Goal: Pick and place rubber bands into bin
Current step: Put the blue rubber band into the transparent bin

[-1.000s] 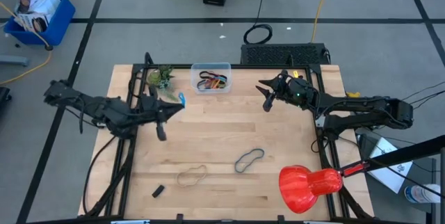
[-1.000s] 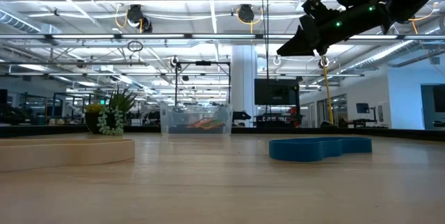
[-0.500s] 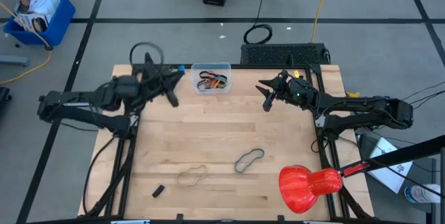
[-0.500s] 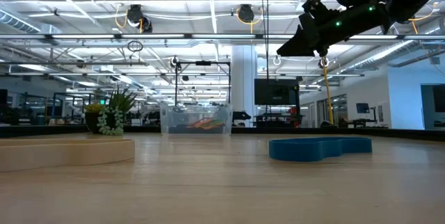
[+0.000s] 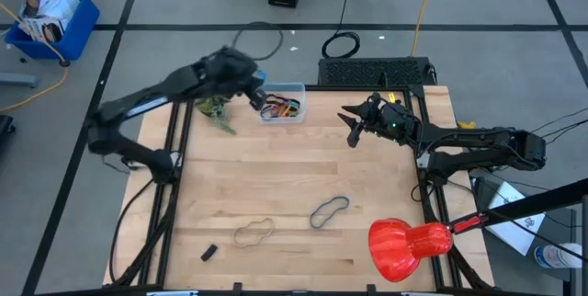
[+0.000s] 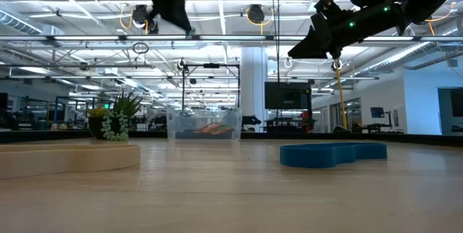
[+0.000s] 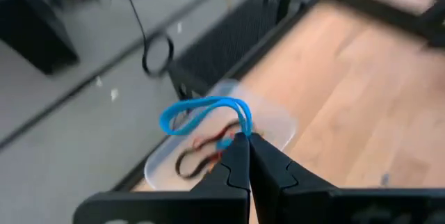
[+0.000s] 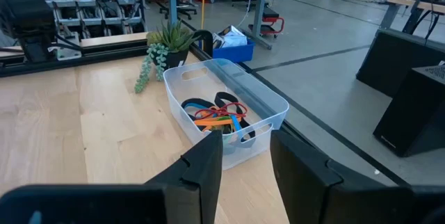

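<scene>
Left gripper (image 5: 260,92) has swung from mid-table to the back edge, and in the high view it now hangs just beside the bin's (image 5: 296,87) left end, where 1 second ago it sat higher beside the plant (image 5: 217,108). Right gripper (image 5: 352,128) has not shifted; it hovers to the right of the bin, well apart from it. 2 rubber bands lie loose near the front of the table (image 5: 294,167): a tan one (image 5: 252,233) and a grey one (image 5: 328,210), with a small black block (image 5: 209,253) further left. A red object (image 5: 409,244) sits at the front right corner.

Low view: the left arm (image 6: 165,0) has come into sight at the top, above the bin (image 6: 205,125), where only the ceiling showed before. The right arm (image 6: 347,17) holds the same pose high on the right. A blue shape (image 6: 333,153) lies on the wood.

Left wrist view: the fingers (image 7: 236,161) are pinched together on a blue rubber band (image 7: 203,113), whose loop dangles over the bin (image 7: 274,123) and the bands already inside.

Right wrist view: the right fingers (image 8: 205,165) stand partly apart with nothing between them, facing the bin (image 8: 264,102) with its coloured bands (image 8: 219,116) and the plant (image 8: 165,46) behind.
</scene>
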`<state>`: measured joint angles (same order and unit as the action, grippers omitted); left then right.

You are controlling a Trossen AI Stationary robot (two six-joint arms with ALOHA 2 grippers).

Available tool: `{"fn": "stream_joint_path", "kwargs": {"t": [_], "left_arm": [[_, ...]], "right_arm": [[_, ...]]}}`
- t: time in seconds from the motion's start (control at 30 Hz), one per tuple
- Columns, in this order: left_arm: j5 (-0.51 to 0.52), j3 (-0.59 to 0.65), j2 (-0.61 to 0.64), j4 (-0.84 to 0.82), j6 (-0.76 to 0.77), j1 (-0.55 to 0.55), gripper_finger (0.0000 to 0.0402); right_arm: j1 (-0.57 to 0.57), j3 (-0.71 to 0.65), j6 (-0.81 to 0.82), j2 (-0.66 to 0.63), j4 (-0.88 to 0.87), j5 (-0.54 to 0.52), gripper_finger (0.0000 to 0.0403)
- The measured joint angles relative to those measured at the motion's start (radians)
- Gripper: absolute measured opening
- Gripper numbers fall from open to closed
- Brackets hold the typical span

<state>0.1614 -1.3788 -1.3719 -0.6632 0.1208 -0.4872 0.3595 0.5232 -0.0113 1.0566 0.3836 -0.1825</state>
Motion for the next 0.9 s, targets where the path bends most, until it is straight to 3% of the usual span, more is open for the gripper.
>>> {"fn": "stream_joint_path", "kwargs": {"t": [0.13, 0.5, 0.9], "left_arm": [[-0.077, 0.001, -0.135, 0.0, -0.007, -0.063, 0.0], [-0.135, 0.001, -0.47, 0.026, -0.014, -0.097, 0.0], [-0.16, 0.001, -0.542, 0.04, -0.002, -0.095, 0.0012]], "right_arm": [[0.0, 0.0, 0.0, 0.0, 0.0, 0.0, 0.0116], [0.0, 0.0, 0.0, 0.0, -0.016, 0.0, 0.0116], [0.0, 0.0, -0.002, 0.0, -0.027, 0.0, 0.0116]]}}
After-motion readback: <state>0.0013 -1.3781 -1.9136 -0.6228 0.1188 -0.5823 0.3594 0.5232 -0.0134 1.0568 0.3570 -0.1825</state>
